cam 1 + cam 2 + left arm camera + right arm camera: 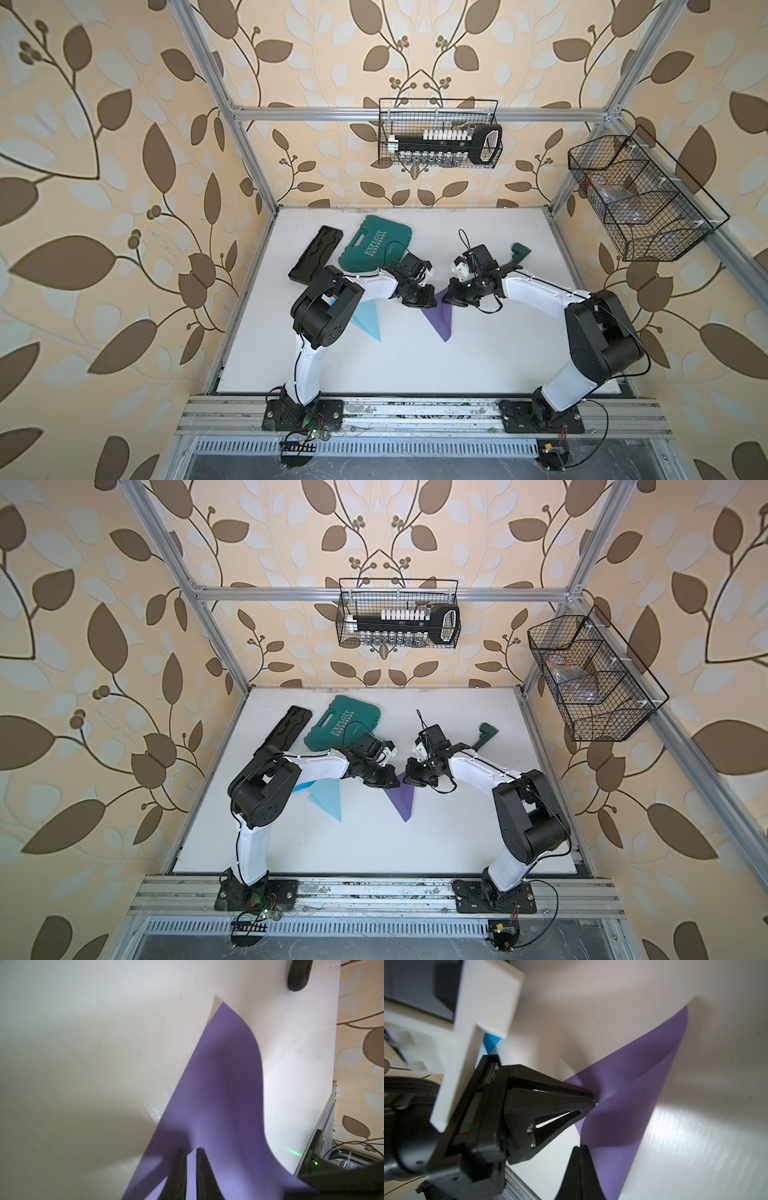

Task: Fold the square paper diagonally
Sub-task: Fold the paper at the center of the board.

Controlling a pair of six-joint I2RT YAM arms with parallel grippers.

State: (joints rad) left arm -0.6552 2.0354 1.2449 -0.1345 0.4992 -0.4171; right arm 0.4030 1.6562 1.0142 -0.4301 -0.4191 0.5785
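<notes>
Purple paper point(441, 324) lies near the middle of the white worktop point(457, 365). It is doubled over into a long triangle. Its sharp point rests on the surface toward the arm bases, and its wide end is lifted between the two arms.

The left gripper point(593, 1101) is slightly open, tips apart over the sheet. In its own wrist view only a sliver of purple shows between the fingers point(200, 1167). The right gripper point(580, 1149) is clamped fully shut further along that raised end. Its fingers hide the contact, so it seems to be pinching the paper there rather than plainly showing it.

Holding the raised end at one place keeps the layers together while the resting point anchors the sheet. The paper bows in a soft curve between the grip and the worktop. I judge the diagonal is laid over but not yet pressed into a hard crease.

In both top views the two grippers stand almost nose to nose, so there is little margin between them for any sideways move. Toward the arm bases the worktop is open, which leaves room to lower the sheet and smooth it.

On the left side a light blue folded paper point(368, 324) lies partly under the left arm's elbow, near the purple one but apart from it. Behind the left wrist sits a green tool case point(374, 247) with a black tray point(313, 259) beside it. A green tool point(519, 253) lies behind the right arm, so the back is crowded. The worktop's edges are well apart from the paper.
</notes>
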